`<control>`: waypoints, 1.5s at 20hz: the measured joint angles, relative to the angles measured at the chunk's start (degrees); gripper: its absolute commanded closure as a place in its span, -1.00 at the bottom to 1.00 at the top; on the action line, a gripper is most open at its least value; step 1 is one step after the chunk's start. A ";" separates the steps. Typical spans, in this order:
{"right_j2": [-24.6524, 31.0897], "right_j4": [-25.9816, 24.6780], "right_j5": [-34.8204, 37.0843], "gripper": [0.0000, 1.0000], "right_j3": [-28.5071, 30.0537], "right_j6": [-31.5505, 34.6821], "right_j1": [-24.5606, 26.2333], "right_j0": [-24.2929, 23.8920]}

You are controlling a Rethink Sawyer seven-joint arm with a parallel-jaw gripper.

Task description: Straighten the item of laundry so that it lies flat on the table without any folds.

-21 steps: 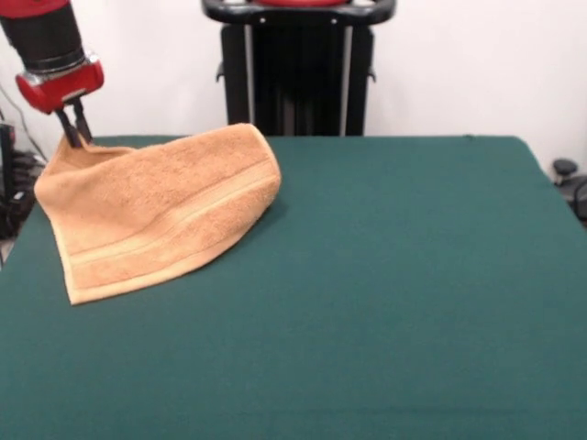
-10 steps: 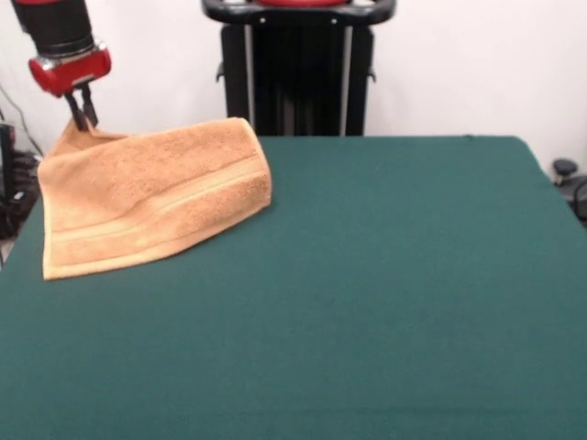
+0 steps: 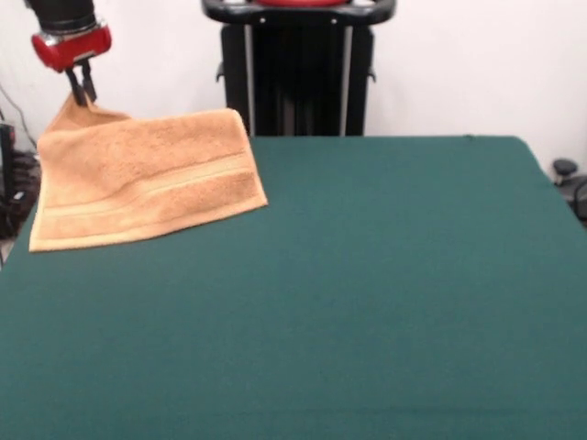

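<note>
The item of laundry, an orange-tan terry towel with a woven band along its lower part, hangs lifted at the far left of the green table. My gripper, red-collared with dark fingers, is shut on the towel's upper left corner, above the table's left edge. The towel drapes down and to the right from that corner. Its right part rests on the table near the far edge, while its lower left corner reaches the table's left side. A slight wave runs across the cloth.
A black pedestal stands behind the table's far edge, just right of the towel. Dark cables and gear sit off the left edge, and a dark object off the right edge.
My gripper has risen and moved a little right with the towel's corner. The towel's lower left corner has swung up and leftward, and the cloth hangs more spread out.
</note>
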 measured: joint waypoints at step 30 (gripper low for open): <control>-6.59 -10.79 -0.01 1.00 0.20 0.00 5.93 -0.54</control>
